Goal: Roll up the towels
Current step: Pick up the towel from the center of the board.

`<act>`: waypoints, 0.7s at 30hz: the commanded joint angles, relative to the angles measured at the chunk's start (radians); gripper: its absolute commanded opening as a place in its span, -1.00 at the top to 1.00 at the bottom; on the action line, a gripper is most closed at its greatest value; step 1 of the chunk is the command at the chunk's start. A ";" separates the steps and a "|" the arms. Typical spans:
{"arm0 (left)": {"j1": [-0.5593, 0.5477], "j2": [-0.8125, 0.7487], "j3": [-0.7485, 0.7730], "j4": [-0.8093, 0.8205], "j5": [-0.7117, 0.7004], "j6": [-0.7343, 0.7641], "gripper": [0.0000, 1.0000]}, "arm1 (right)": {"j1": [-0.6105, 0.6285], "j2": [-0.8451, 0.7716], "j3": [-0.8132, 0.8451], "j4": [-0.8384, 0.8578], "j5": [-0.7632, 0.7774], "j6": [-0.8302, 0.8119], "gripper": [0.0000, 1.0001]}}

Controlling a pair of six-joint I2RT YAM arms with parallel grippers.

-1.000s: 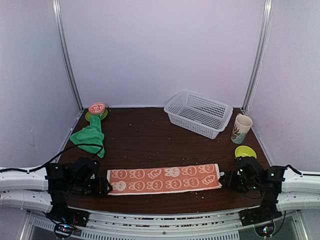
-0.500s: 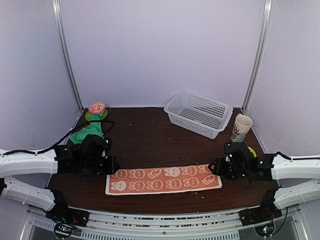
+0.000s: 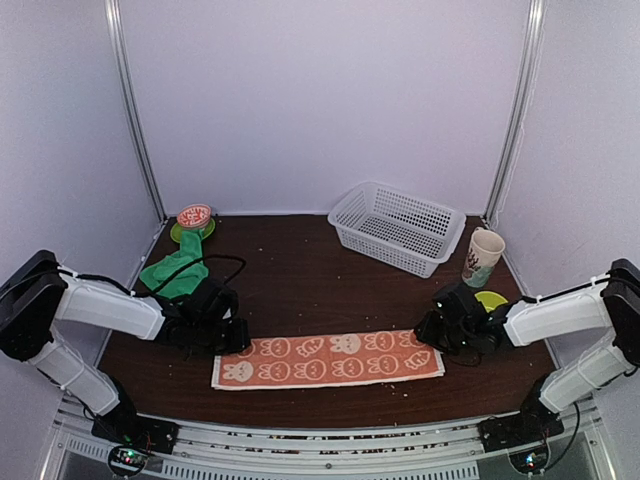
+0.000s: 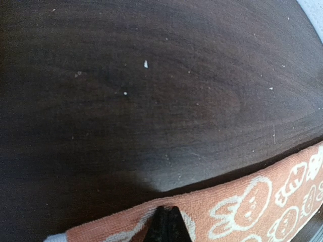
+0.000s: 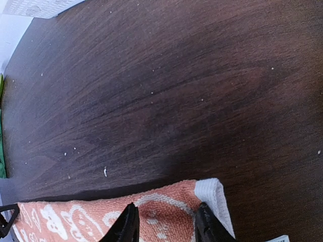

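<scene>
Near the front edge of the dark wood table (image 3: 320, 285), the peach towel (image 3: 328, 358) is lying flat as a long narrow strip, its rows of white bunnies facing up. You are holding your left gripper (image 3: 236, 337) at the strip's far left corner and your right gripper (image 3: 424, 333) at its far right corner, both arms reaching in low from the sides.

From above, you are not getting a clear look at either pair of fingers. Your left wrist camera is showing them pressed together into one dark wedge sitting on the towel's far edge; whether cloth is caught inside, you cannot tell. Your right wrist camera is showing two fingers (image 5: 126, 227) standing apart, straddling the white-hemmed corner with cloth lying between them.

The green towel (image 3: 178, 270) is sitting bunched at the left, just behind your left arm and apart from the peach one. A white basket (image 3: 395, 228), a printed cup (image 3: 483, 256) and a yellow-green dish (image 3: 492, 299) are standing at the right rear, the dish partly hidden by your right arm.
</scene>
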 commanded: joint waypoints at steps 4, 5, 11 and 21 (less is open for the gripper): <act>0.014 -0.008 -0.010 0.000 0.027 0.059 1.00 | -0.021 -0.066 0.022 -0.048 -0.009 -0.031 0.08; 0.014 -0.032 0.003 -0.018 0.031 0.076 1.00 | -0.018 -0.100 0.034 -0.072 -0.002 -0.040 -0.01; -0.033 -0.219 0.129 -0.162 0.006 0.163 0.16 | -0.007 -0.302 0.064 -0.243 0.026 -0.107 -0.27; -0.193 -0.019 0.355 -0.106 0.033 0.192 0.09 | 0.032 -0.514 -0.145 -0.378 -0.001 -0.020 -0.05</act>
